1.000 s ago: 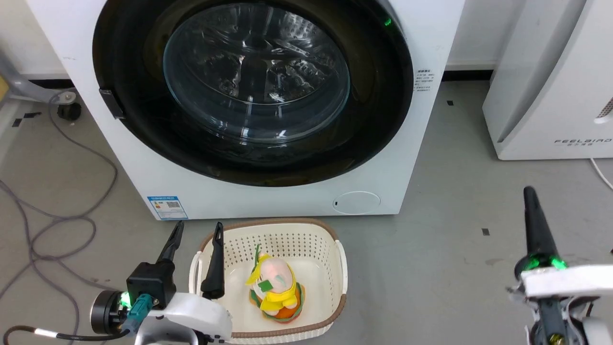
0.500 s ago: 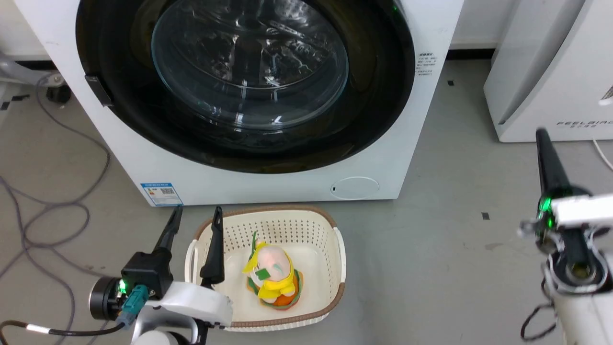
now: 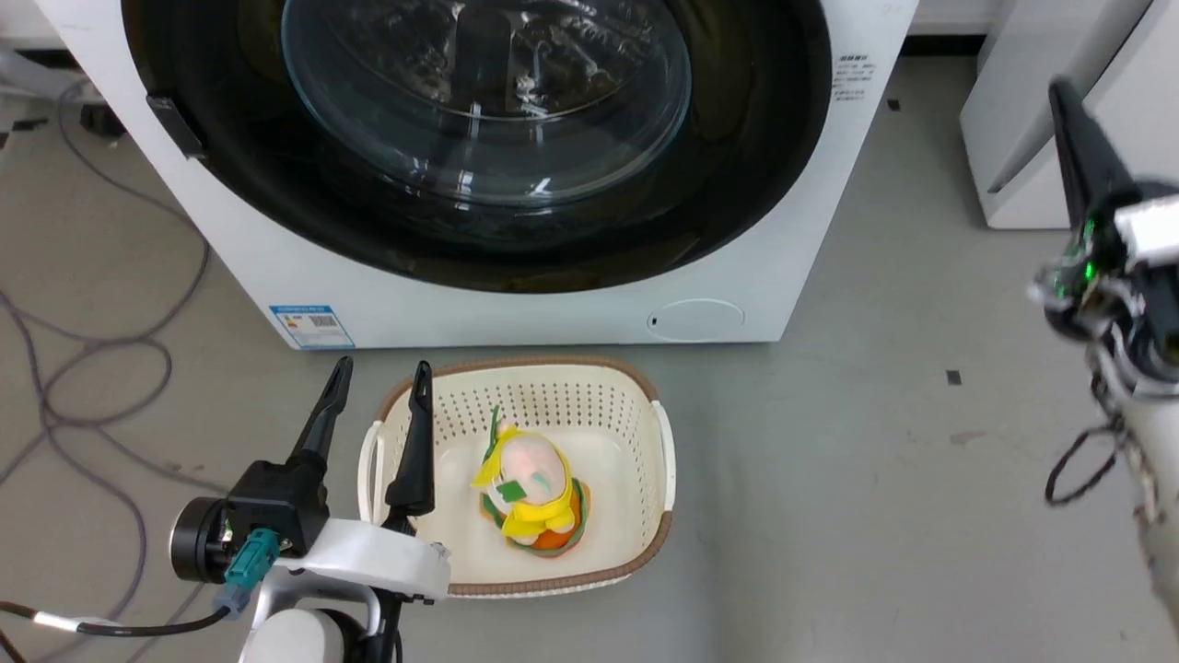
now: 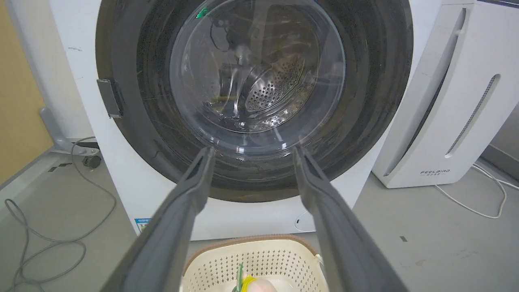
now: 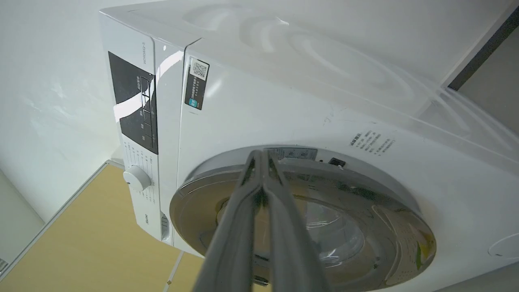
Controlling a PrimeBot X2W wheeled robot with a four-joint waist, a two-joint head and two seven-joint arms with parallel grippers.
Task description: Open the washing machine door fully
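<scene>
The door (image 3: pixel 755 184) sits ajar just ahead of my spread left gripper (image 3: pixel 382 366) and pinched-together right gripper (image 3: pixel 1061 92), probably stiff, glossy and slippery (glass, so gently), best hooked by its free right edge.

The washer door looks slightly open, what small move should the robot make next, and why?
Probably ease the right claw forward to the right edge of the washing machine door. The door sits slightly open on the washing machine, that claw is shut and aimed there, while the open left claw hangs low by the basket.
</scene>
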